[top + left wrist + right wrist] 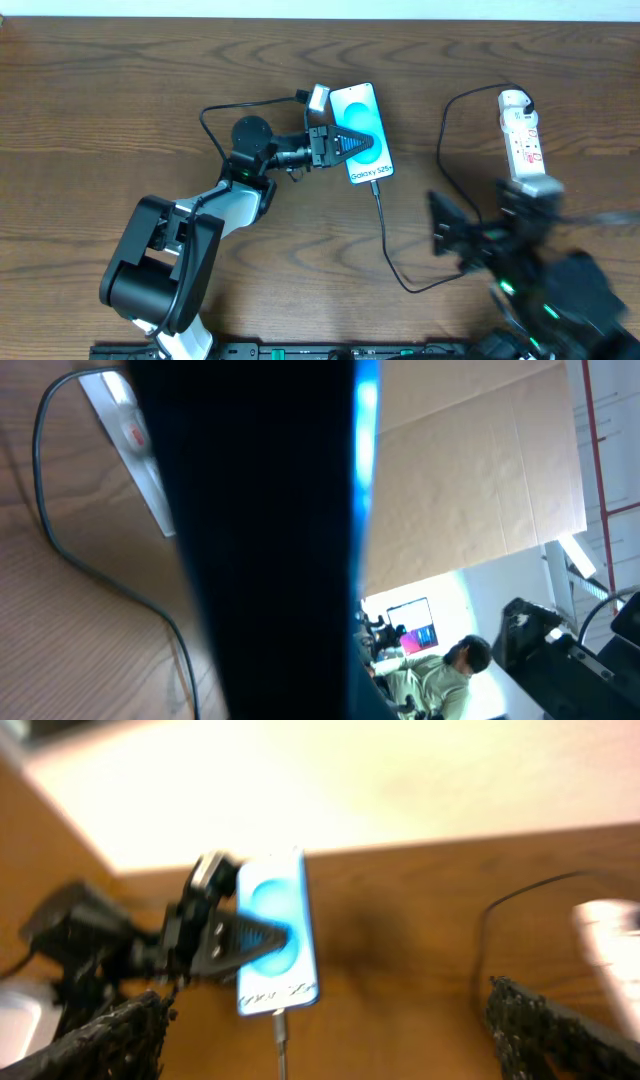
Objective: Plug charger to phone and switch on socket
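The phone point(362, 108) is held up at centre far above the table point(120, 90), screen showing. The left gripper point(360, 143) is clamped on it from the left, with one finger across the screen. The charger point(384, 235) meets the phone's near edge, runs nearward, loops right, then goes back far to the socket point(524, 140), which lies at right far. The right gripper point(442, 226), blurred, is near the socket's near end with its fingers spread wide and holding nothing.
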`<state>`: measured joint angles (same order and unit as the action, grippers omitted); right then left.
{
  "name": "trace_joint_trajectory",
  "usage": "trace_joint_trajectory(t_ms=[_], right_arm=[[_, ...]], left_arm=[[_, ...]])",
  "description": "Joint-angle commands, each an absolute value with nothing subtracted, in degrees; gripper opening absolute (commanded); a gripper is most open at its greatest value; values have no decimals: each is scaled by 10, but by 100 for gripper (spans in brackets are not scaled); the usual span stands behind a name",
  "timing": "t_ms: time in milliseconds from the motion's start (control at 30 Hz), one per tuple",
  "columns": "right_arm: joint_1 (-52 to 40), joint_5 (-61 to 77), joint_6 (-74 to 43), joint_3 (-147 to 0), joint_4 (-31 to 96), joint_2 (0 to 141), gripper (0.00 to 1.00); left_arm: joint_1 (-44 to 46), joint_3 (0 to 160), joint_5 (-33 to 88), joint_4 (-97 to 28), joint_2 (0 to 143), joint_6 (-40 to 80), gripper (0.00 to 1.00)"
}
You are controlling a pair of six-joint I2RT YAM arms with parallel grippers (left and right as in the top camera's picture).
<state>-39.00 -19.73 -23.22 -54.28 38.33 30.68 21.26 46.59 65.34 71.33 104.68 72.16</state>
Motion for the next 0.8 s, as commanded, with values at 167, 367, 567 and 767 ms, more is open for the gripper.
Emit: trace_joint_trajectory(t_ms=[167, 367, 567, 767], right_arm=[[-385, -319, -231, -547, 465, 227, 99], [-385, -328, -231, -547, 477, 228, 99], [-385, -346, -231, -547, 474, 228, 99], [-385, -345, -236, -547, 472, 228, 99]], left_arm=[[255, 552, 551, 542, 1004, 660, 7], [275, 710, 507, 158, 1004, 467, 7], [276, 819, 439, -91, 1016, 325, 7], [276, 886, 446, -152, 1073, 291, 7]])
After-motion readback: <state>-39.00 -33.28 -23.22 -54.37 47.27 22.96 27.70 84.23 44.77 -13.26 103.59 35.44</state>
